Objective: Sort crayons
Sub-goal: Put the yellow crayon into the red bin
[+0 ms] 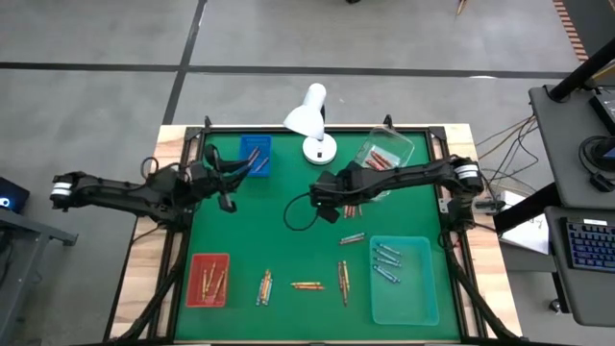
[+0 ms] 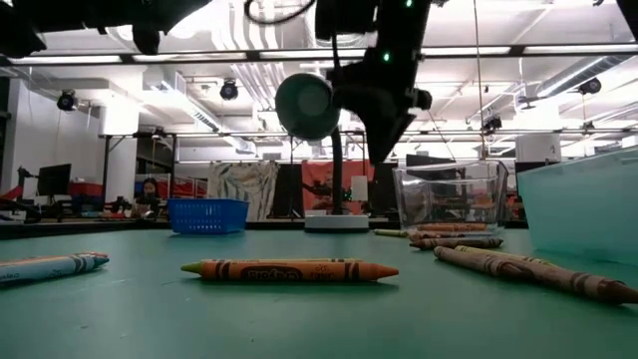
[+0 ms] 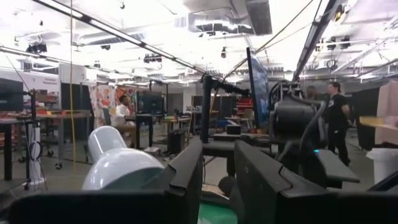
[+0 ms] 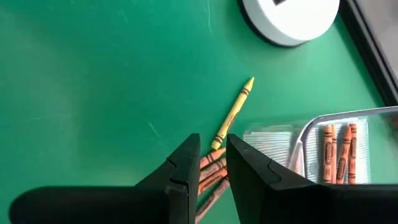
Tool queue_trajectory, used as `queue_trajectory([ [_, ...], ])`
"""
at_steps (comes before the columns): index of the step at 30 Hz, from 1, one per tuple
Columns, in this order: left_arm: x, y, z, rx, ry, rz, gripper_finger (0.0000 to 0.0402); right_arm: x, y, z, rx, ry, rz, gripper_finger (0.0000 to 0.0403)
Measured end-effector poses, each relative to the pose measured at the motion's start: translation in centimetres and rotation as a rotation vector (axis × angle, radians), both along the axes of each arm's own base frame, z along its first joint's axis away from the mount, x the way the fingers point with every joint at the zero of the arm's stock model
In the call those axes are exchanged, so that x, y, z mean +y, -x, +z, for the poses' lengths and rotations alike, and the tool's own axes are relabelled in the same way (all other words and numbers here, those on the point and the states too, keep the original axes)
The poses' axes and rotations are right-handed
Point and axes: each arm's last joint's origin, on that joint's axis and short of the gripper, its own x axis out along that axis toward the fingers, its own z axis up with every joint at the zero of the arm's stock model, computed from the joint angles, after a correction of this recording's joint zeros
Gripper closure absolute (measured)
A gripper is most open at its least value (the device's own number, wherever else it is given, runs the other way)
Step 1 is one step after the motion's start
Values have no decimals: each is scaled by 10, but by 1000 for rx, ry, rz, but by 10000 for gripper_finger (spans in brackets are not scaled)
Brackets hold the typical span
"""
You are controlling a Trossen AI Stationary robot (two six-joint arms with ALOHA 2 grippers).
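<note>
Loose crayons lie flat on the green mat: a yellow one [image 4: 233,115] and orange-brown ones [image 4: 211,169] at mid-table [image 1: 352,209], and more along the near side [image 1: 307,285], [image 2: 289,270]. My right gripper [image 1: 322,197], [image 4: 213,149] hangs shut and empty above the mid-table group, fingers pointing down, well clear of the mat in the low view [image 2: 384,140]. My left gripper [image 1: 227,189], [image 3: 217,168] is shut and empty, held level beside the blue tray [image 1: 255,154].
A white desk lamp [image 1: 312,120] stands at the far middle. A clear container [image 1: 386,152] holds orange-brown crayons. A red tray [image 1: 209,279] at the near left and a pale blue tray [image 1: 404,279] at the near right hold crayons. People show in the room beyond.
</note>
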Motion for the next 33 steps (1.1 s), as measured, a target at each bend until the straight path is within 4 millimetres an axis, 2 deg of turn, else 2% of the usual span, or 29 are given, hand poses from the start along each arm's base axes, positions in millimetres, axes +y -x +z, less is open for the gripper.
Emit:
queue_trajectory([
  [7,0,7,3,-33,-6,3,326,-4,-5,-16,51,2,3,335],
  [25,0,5,0,9,-33,13,326,-4,-5,-15,42,-3,0,335],
  [33,0,5,-1,24,-63,25,326,-14,-5,-15,-14,-89,-121,335],
])
